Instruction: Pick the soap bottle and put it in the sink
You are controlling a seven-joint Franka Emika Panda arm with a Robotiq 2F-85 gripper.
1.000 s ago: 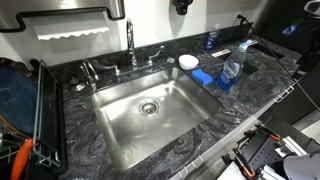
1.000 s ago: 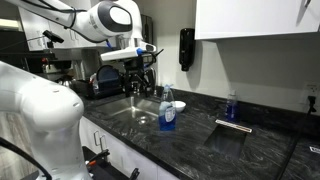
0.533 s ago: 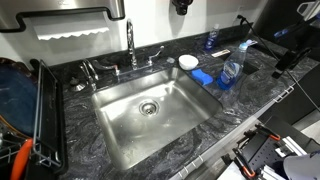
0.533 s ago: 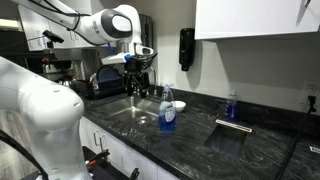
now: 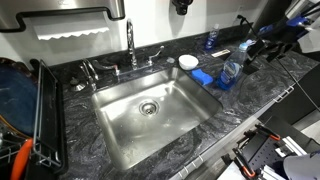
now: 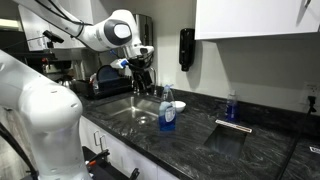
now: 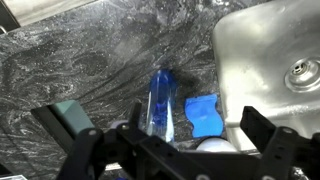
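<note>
The clear plastic soap bottle holding blue liquid [image 5: 231,72] stands on dark marbled countertop [image 5: 255,95] just right of the stainless steel sink [image 5: 178,112], with the black gripper [image 7: 170,137] nearby, spread wide.

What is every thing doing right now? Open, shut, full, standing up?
soap bottle: upright on the counter, capped, blue liquid in its lower part, not held.
sink: nothing in it, no water seen.
gripper: open, holding nothing, close to the bottle.
sponge: lying flat between sink and bottle.
faucet: no water running.
</note>
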